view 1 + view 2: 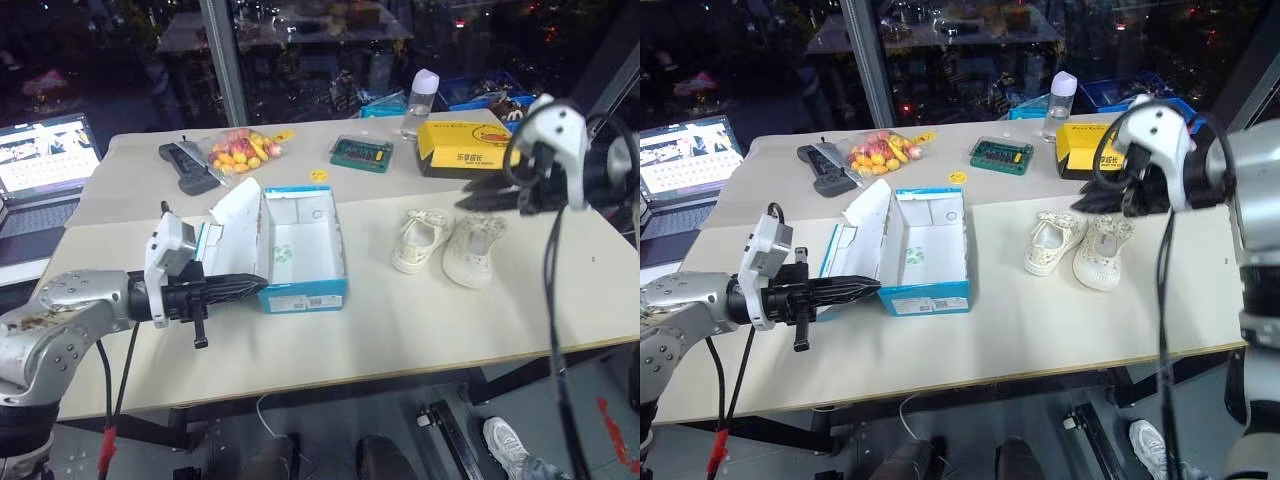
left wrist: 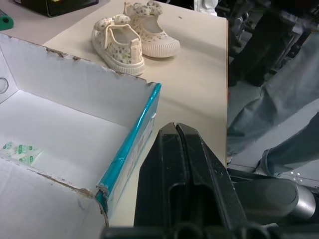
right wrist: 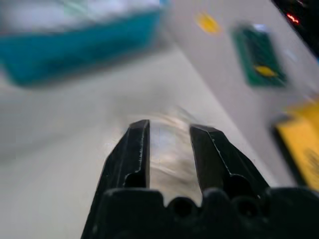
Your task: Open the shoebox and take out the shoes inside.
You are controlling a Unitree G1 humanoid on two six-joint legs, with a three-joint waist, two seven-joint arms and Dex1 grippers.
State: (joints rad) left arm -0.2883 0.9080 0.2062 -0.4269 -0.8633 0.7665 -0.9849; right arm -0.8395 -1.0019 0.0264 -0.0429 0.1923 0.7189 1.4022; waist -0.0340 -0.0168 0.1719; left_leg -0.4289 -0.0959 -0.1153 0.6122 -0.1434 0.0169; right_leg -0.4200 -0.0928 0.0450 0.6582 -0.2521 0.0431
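Note:
The blue shoebox (image 1: 300, 295) stands open mid-table, its lid (image 1: 235, 215) leaning back to the left and its white inside holding only a small packet (image 1: 283, 253). Both cream shoes (image 1: 420, 240) (image 1: 473, 250) sit side by side on the table to the right of the box, and they appear again in the left wrist view (image 2: 117, 42). My left gripper (image 1: 262, 284) is shut on nothing, its tips beside the box's near-left corner (image 2: 129, 154). My right gripper (image 1: 465, 195) hovers above the shoes, open, with nothing between its fingers (image 3: 134, 149).
Along the back of the table lie a yellow box (image 1: 465, 147), a green tray (image 1: 361, 153), a bag of coloured pieces (image 1: 245, 150), a black device (image 1: 190, 165) and a bottle (image 1: 423, 100). A laptop (image 1: 40, 160) is at the far left. A person's foot (image 1: 510, 445) is under the near-right edge.

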